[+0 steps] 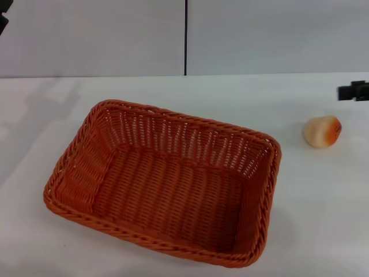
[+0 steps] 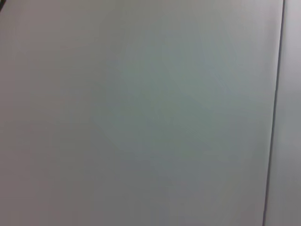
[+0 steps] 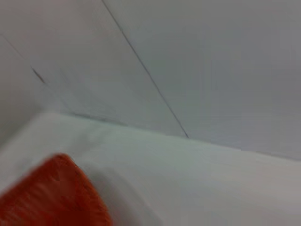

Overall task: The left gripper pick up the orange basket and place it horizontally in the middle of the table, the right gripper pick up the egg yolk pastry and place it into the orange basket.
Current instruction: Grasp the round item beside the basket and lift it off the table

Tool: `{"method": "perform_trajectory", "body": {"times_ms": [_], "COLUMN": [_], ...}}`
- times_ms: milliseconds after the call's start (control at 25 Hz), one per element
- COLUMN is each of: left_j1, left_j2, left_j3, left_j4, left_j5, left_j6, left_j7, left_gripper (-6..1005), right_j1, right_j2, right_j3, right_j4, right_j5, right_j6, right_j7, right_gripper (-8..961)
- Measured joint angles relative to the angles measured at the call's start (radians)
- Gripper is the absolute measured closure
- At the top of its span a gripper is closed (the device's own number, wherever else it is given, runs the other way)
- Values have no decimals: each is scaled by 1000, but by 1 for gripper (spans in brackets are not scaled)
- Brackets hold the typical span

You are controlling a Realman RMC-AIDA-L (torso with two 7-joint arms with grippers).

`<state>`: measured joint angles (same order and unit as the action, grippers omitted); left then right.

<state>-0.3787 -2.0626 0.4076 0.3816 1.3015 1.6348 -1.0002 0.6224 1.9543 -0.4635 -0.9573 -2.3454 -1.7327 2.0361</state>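
The orange basket (image 1: 167,184) sits empty on the white table (image 1: 323,231), a little left of centre, its long side running slightly askew. One blurred corner of the orange basket (image 3: 51,197) shows in the right wrist view. The egg yolk pastry (image 1: 322,131) lies on the table to the basket's right, apart from it. A black piece of the right gripper (image 1: 353,91) pokes in at the right edge, beyond the pastry and not touching it. Only a black sliver of the left gripper (image 1: 3,20) shows at the far left corner, far from the basket. Nothing is held.
A grey panelled wall with a dark vertical seam (image 1: 185,37) rises behind the table's far edge. The left wrist view shows only this plain wall (image 2: 141,113). Bare tabletop (image 3: 197,183) lies around the basket and pastry.
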Motion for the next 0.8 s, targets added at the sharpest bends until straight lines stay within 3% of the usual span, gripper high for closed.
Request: {"method": "perform_trajectory", "body": {"times_ms": [160,360,800], "left_j1": [6,12,7], "left_j2": [0,1,2], "left_j3": [0,-6,-9], "left_j4": [-6,-28,-34], "left_j5": [-4,-4,-7], "left_j6": [11,13,6], "left_j7": [0,1,2], "left_gripper": [449,449,450], "right_j1": [28,49,75], "right_j2": [7,9,33], "right_j3": [-171,-281,-294], "right_j4": [29,95,130], "right_j5": [-34,-77,-219], "right_j6": [163,250,296], "right_j7": [44,61,75], "right_gripper": [287,287,288]}}
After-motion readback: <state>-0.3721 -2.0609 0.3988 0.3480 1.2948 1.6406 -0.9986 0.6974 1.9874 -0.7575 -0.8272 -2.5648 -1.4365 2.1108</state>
